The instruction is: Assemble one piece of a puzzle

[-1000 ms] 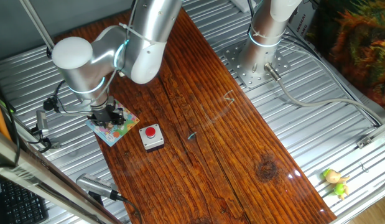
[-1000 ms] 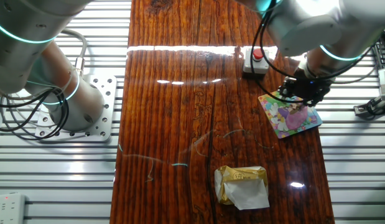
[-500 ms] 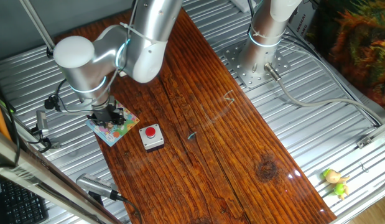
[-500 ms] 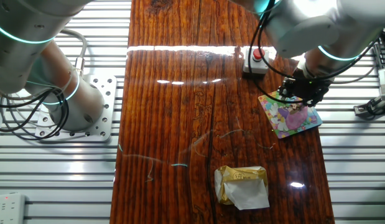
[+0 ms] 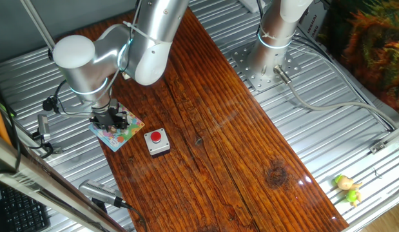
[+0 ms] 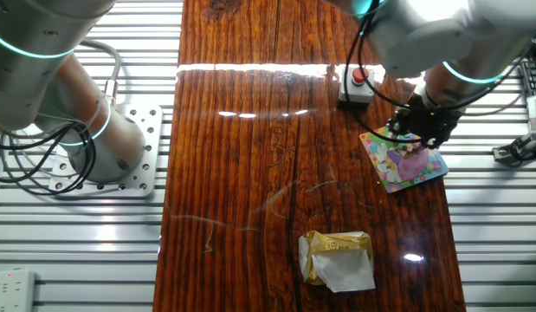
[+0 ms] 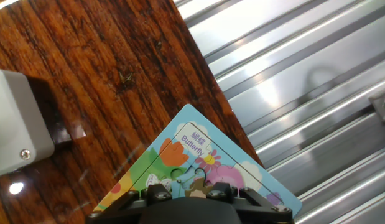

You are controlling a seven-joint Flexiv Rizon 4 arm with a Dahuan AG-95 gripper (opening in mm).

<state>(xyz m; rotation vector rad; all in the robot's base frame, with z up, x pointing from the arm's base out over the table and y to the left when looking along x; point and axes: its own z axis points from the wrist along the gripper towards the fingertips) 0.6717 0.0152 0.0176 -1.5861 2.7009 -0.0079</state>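
Puzzle (image 7: 198, 158): labelled "Butterfly", legible only in hand view, at the table (image 5: 205, 129) edge. Gripper (image 6: 421, 126) above it; jaws partly open.

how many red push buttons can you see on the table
1. The red button sits on top of a small grey box on the wooden table, beside the puzzle. None seems hidden.

tabletop (image 5: 205, 122): dark wood, glossy, glare streaks | surrounding bench (image 5: 328, 122): ribbed bare metal, shiny | puzzle (image 7: 198, 155): smooth printed card, slight sheen | button box (image 5: 157, 143): matt grey plastic | arm (image 5: 80, 58): satin silver metal
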